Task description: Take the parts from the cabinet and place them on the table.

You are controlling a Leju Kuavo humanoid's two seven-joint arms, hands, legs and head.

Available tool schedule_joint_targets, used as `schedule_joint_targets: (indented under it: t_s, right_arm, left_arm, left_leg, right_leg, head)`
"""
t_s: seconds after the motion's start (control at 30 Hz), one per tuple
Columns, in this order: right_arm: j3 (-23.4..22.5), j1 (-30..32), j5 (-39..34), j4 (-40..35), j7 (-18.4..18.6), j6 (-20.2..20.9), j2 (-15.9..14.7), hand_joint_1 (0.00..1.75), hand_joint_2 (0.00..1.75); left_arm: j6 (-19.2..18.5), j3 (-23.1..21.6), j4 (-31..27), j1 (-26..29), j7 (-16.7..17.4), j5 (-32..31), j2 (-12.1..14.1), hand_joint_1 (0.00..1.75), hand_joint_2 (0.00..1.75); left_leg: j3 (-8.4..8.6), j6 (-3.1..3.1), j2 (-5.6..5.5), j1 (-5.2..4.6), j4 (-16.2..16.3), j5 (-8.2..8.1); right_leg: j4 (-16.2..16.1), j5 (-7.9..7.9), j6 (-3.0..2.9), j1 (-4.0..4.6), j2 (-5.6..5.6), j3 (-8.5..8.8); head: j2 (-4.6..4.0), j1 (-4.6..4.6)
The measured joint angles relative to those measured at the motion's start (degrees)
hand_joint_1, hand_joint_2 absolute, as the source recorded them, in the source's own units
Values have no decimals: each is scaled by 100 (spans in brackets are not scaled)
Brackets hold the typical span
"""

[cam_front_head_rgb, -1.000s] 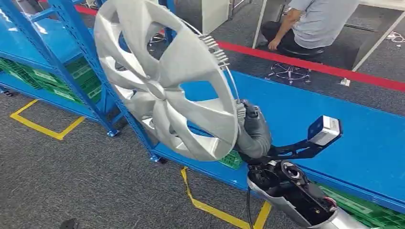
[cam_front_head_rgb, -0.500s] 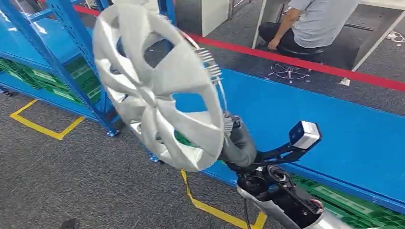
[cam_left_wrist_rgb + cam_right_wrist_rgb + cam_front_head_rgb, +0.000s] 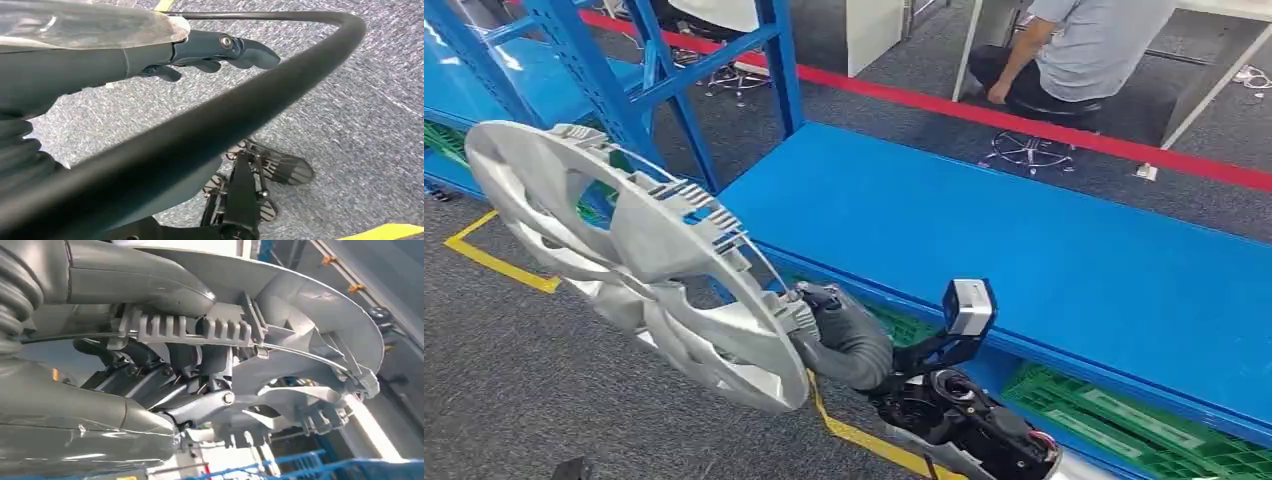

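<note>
Nearest, right hand (image 3: pixel 816 305) clamped on the rim of the silver hubcap (image 3: pixel 629 255), thumb one side and dark fingers (image 3: pixel 182 357) the other in the right wrist view, pinching at the toothed clips and wire ring; hubcap held out over the grey carpet, off the near left corner of the blue table (image 3: pixel 1044 250), tilted, not yet above the tabletop; left hand (image 3: pixel 220 50) hanging over the carpet, fingers loosely extended and apart, holding nothing.

Likely trouble, as judgement: grip at one rim point only, so a wide light disc could twist or slip out on a quick swing; far edge could clip the blue rack upright (image 3: pixel 589 75) just beyond it, or the table's near edge, if brought across too low; set down too close to the near edge, could slide off to the floor.

Under the table, green crates (image 3: pixel 1144 415) carrying pale labels, writing too small to read; none legible on the hubcap; farther off, red floor line (image 3: pixel 1064 135); beyond it a seated person (image 3: pixel 1094 45) at a white desk.
</note>
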Motion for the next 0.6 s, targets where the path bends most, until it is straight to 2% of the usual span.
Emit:
schedule_joint_targets:
  t_s: [0.3, 0.6]
  right_arm:
    - [273, -36, 260, 291, 238, 310, 138, 175, 175]
    - [448, -119, 400, 531, 205, 350, 208, 175, 175]
  left_arm:
    - [39, 0, 0, 0, 20, 28, 0, 0, 175]
    - [50, 2, 0, 0, 22, 68, 0, 0, 175]
  left_leg:
    - [0, 0, 0, 0, 0, 0]
    - [1, 0, 0, 0, 0, 0]
  right_leg:
    - [0, 0, 0, 4, 0, 1]
    - [0, -1, -1, 5, 0, -2]
  head:
    - [0, 0]
    - [0, 0]
